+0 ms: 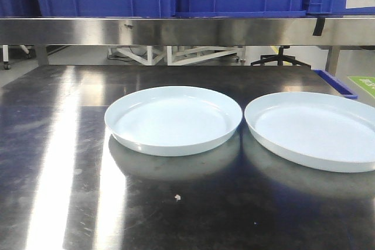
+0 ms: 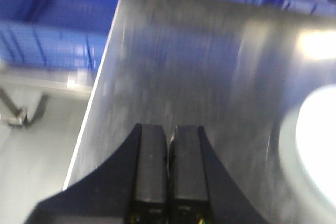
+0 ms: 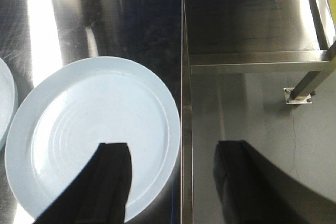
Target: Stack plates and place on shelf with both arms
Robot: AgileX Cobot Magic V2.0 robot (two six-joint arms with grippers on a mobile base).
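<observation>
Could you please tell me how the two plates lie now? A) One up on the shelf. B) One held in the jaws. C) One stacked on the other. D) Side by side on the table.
D: the left plate and right plate both lie flat on the table, neither on the other.

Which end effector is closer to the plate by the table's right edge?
Right. The right end effector hangs open over that plate, at its edge; the left end effector is shut over bare table, away from it.
</observation>
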